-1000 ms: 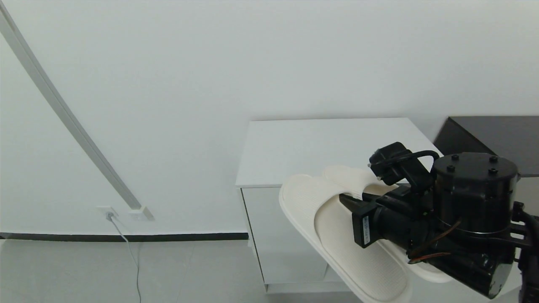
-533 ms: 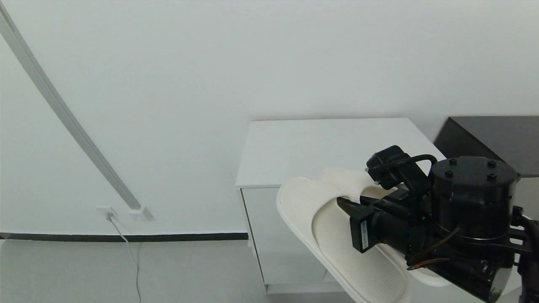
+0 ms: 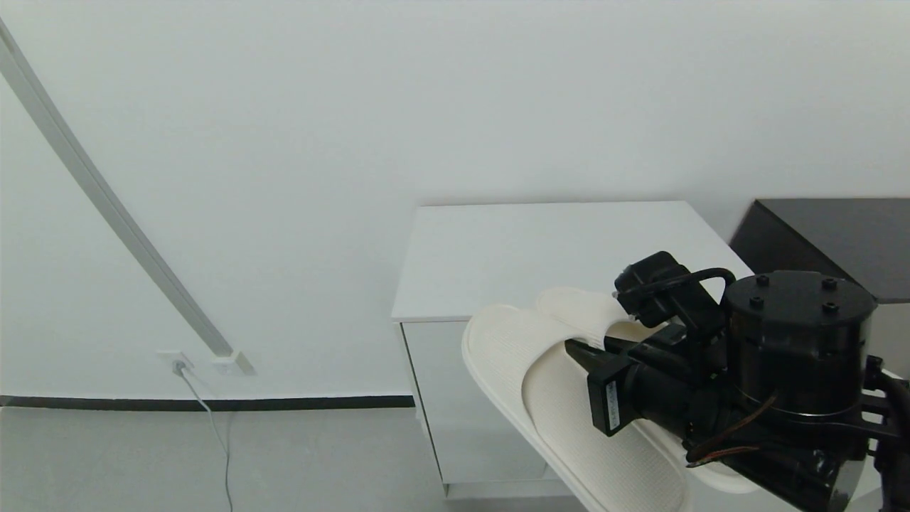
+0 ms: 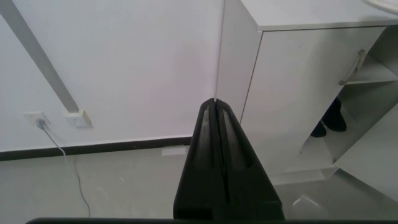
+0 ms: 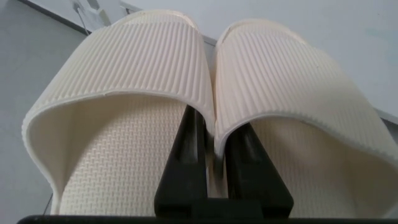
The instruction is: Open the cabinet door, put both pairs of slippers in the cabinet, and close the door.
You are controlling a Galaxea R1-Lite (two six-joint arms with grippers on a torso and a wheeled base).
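Slippers (image 3: 540, 377) pinched in right tool (image 5: 211, 152) near cabinet (image 3: 533, 249).

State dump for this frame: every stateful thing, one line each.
right tool, shut on cream slippers
cream slippers, held in the air, pinched together as a pair, outside the cabinet
left tool, shut, empty
cabinet, open, inside exposed
dark pair, inside cabinet; likely slippers, too small to confirm
wall socket, cable plugged in
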